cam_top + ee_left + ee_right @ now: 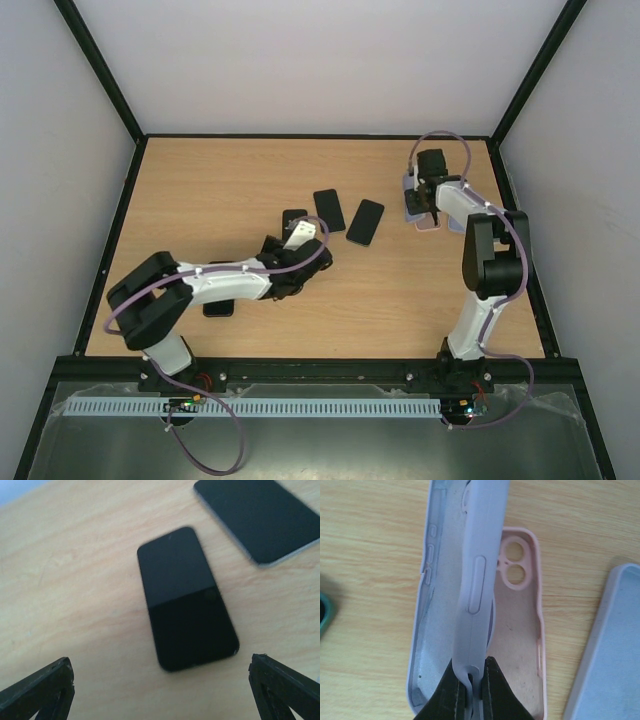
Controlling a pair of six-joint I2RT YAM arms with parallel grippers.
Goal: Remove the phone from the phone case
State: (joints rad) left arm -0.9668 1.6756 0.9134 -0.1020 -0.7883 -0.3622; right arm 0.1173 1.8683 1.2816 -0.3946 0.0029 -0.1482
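Left wrist: glossy rounded phone on woodgrain table.

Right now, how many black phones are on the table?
4 flat black phones: one before the left end effector, two side by side mid-table, one under the left arm.

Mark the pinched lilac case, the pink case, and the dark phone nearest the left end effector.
lilac case [479, 580], right wrist view, side wall.
pink case [520, 635], right wrist view, inner floor.
dark phone [186, 600], left wrist view, screen centre.
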